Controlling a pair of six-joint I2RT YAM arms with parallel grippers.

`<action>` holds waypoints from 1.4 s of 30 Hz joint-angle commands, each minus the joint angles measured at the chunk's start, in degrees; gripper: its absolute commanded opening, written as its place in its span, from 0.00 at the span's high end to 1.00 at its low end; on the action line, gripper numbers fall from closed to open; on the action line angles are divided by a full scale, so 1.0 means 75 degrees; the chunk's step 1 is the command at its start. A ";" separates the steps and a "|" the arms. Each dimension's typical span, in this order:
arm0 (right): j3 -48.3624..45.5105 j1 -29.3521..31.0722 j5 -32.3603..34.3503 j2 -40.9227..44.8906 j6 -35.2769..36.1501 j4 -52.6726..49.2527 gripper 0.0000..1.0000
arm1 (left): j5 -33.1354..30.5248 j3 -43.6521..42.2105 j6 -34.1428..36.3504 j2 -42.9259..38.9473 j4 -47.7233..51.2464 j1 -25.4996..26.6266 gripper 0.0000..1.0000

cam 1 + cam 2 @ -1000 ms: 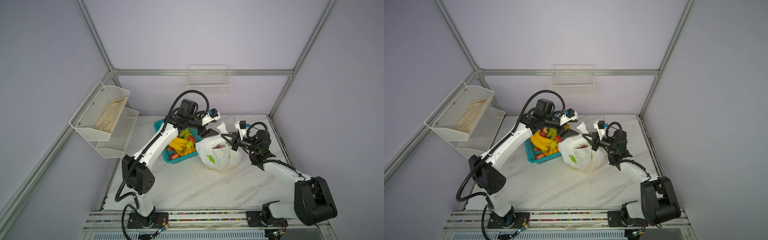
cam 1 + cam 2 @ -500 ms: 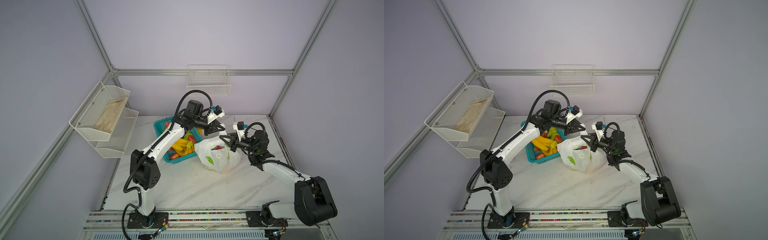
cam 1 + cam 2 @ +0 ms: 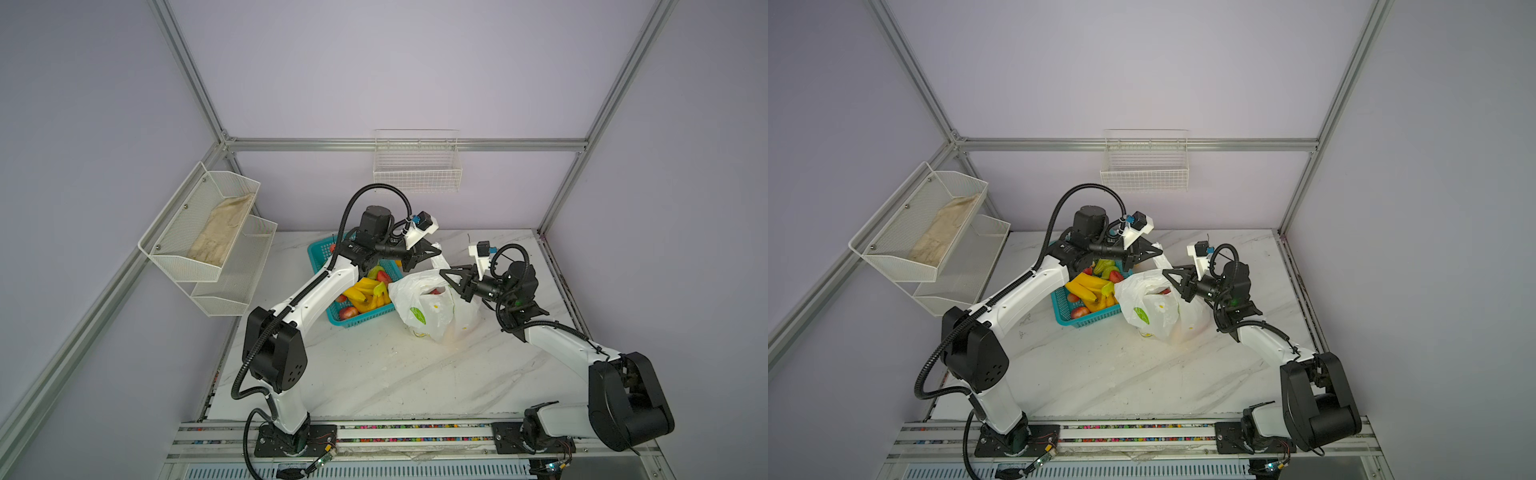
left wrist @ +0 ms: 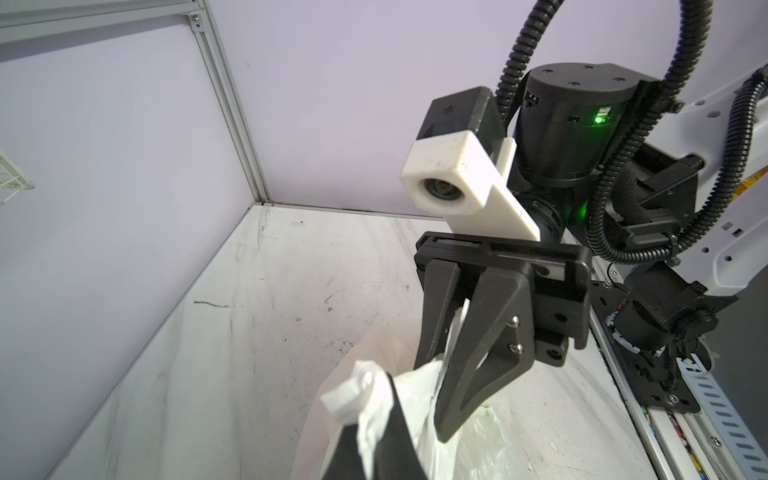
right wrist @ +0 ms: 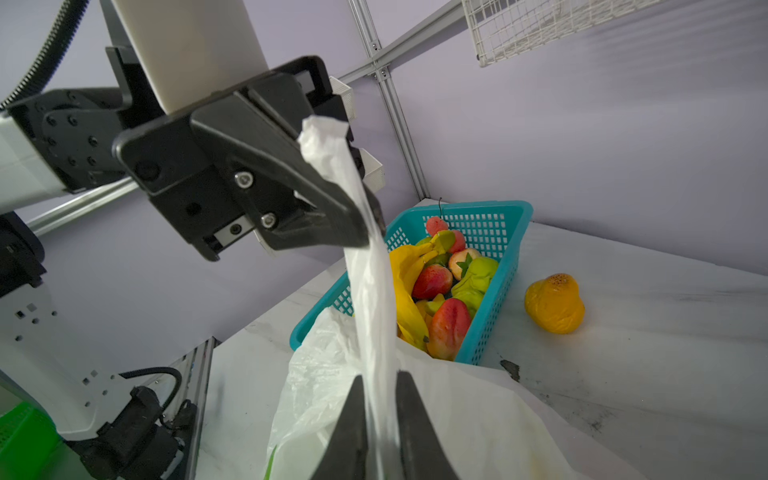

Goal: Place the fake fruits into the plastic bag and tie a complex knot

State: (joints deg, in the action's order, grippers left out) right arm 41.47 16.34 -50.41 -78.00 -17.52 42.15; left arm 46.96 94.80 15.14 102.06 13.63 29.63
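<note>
The plastic bag stands on the table right of the teal basket, a red fruit showing in its mouth. More fake fruits, bananas, red ones and green ones, fill the basket, and a yellow-orange one lies on the table right of it. My left gripper is shut on a white handle strip pulled up from the bag. My right gripper sits lower on the same strip, its jaws slightly apart with the strip running between them. No knot is in view.
A two-tier wire shelf with a beige cloth hangs on the left wall. A white wire basket hangs on the back wall. The arms' base rail runs along the table's front edge.
My left gripper shut on the bag's handle strip. My right gripper's jaws loosened a little on the strip and shifted slightly.
</note>
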 commanded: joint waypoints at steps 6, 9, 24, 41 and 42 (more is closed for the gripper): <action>0.0146 -0.0014 0.0217 -0.0345 -0.1444 0.1024 0.86 | -0.0346 -0.1150 -0.0204 -0.0655 -0.1245 -0.0048 1.00; 0.0206 -0.0008 0.0350 -0.0401 -0.1698 0.1040 0.86 | -0.0513 -0.1337 -0.0211 -0.0751 -0.1399 -0.0048 1.00; 0.0329 -0.0001 0.0971 -0.0790 -0.3729 0.1900 0.86 | -0.1136 -0.3259 0.0492 -0.1590 -0.2864 0.0179 1.00; 0.0575 0.0083 0.1431 -0.1068 -0.4106 0.2059 1.00 | -0.2567 -0.3535 0.1929 -0.1209 -0.2860 0.1237 0.96; 0.0599 0.0080 0.1425 -0.1075 -0.4078 0.2101 1.00 | -0.2579 -0.3553 0.1949 -0.1150 -0.2874 0.1280 0.94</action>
State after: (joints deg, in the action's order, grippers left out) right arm 43.72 16.80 -42.33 -85.47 -46.68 53.17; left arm 27.40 70.39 27.66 92.25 -6.87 37.36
